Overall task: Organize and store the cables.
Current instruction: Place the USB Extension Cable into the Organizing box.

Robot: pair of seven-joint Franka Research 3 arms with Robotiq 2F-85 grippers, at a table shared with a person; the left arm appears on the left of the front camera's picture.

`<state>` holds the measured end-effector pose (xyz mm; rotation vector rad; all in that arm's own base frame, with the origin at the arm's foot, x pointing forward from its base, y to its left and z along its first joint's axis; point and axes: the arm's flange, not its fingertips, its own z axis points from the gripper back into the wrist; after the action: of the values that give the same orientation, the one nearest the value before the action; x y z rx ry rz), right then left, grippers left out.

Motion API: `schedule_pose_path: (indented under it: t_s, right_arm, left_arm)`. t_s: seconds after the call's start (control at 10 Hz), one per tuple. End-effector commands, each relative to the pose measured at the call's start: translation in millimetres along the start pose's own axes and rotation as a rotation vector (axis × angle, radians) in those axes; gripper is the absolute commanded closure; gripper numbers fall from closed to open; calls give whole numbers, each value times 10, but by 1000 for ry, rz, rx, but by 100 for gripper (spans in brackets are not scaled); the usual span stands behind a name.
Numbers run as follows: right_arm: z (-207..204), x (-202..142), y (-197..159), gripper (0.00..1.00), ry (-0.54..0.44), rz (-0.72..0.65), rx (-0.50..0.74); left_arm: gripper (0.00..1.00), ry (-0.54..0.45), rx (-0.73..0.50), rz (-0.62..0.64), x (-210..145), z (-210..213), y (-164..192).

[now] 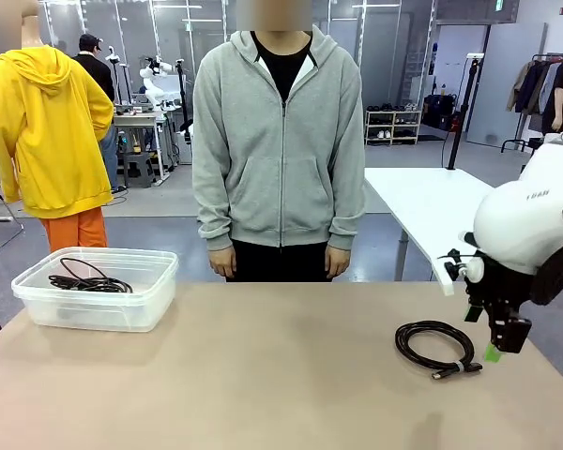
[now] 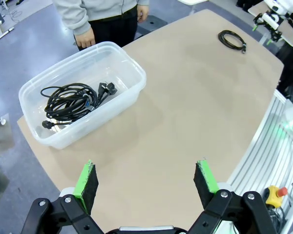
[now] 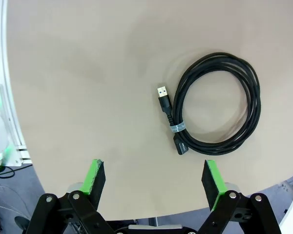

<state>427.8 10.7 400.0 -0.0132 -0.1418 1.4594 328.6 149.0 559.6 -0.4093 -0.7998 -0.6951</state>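
- A coiled black USB cable [image 3: 217,105] lies flat on the tan table [image 1: 263,375] near its right edge, on the far side of the middle; a small pale band [image 3: 177,127] ties the loops beside the two plug ends, which point along the coil's rim.
- The right gripper [image 3: 154,180] hangs just above the table by that coil, its green-padded fingers spread wide with nothing between them; in its wrist view the cable sits just beyond the fingertips, toward the right-hand finger, not touching either pad.
- From the front, the right arm's white body [image 1: 530,220] reaches in over the table's right edge, with one green fingertip showing just right of the coil.
- A clear plastic bin [image 1: 98,286] stands at the table's far left corner, its long side running along the far edge.
- Inside the bin, a loose bundle of black cables [image 2: 71,103] rests on the bottom, a plug [image 2: 107,88] lying at one end of the tangle.
- The left gripper [image 2: 146,183] hovers high over the table's near left part, fingers set wide apart and empty, the bin well ahead of it.
- A person in a grey zip hoodie [image 1: 280,141] stands at the far edge, arms down, hands [image 1: 223,262] level with the tabletop's far edge and touching nothing.
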Motion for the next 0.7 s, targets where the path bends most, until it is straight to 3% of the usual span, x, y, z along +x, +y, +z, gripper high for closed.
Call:
schedule_pose_path:
  t_s: [0.0,0.6]
  right_arm:
    - [-87,50,25,0,18,-22,-25]
    - [-91,10,21,0,3,3,-7]
  left_arm:
    - [0,0,-4,-4,30,10,13]
    - [0,0,-4,-4,30,10,13]
